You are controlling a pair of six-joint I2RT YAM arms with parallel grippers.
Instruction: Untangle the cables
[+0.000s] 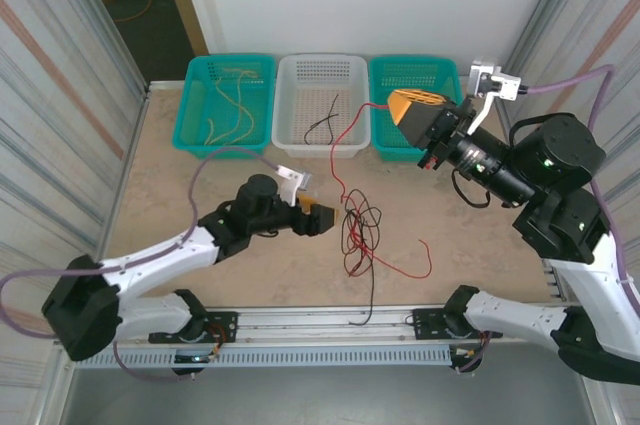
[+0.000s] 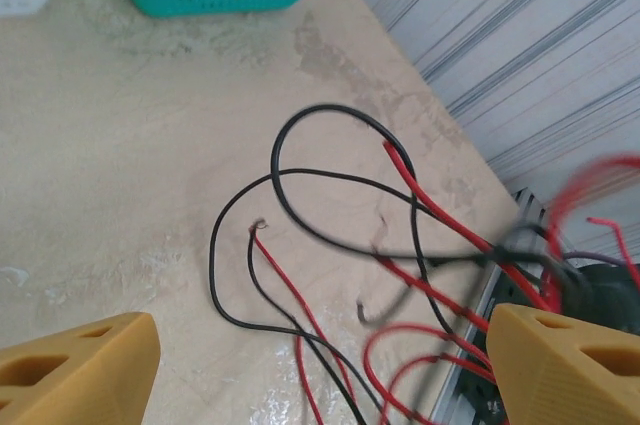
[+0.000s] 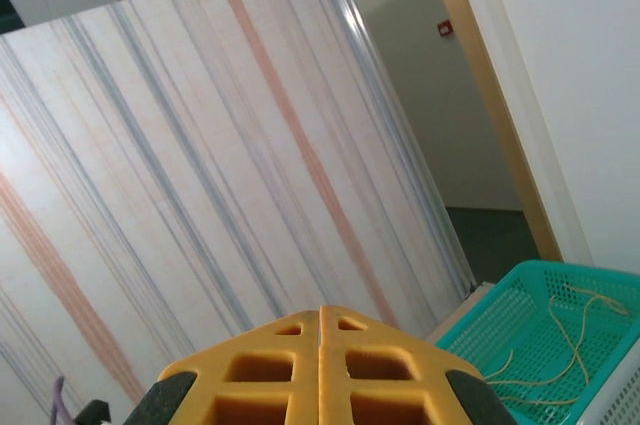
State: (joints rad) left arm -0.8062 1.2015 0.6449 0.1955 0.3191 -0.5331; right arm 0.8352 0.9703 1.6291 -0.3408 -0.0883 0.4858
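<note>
Three baskets line the far edge of the table [image 1: 200, 173], well beyond the left gripper: a left teal basket [image 1: 183, 105] holding yellow cables [image 1: 235, 95], a white basket [image 1: 282, 95] holding one black cable [image 1: 322, 125], and a right teal basket [image 1: 385, 142] beneath the right gripper [image 1: 398, 105]. Item, right gripper: clenched and raised over that basket; a red cable [image 1: 345, 140] runs from its tip down to the table, though we cannot tell whether it is pinched there. Item, left gripper [image 1: 322, 217]: released, fingers spread wide, grasping nothing, low over the table. Item, the tangle [image 1: 360, 230]: red and black loops just ahead of the left gripper, crossing one another several times. We judge the step in hand to be picking one strand out of the knot. We would do it well by closing on a single black loop [image 2: 300, 120] where it lies apart from the red, then lifting slowly so the crossings slide free rather than cinch. Room: bare table lies between the left gripper and the baskets. On its near side the rail [image 1: 300, 323] is close, and one black strand [image 1: 370, 300] trails across it, liable to snag.
</note>
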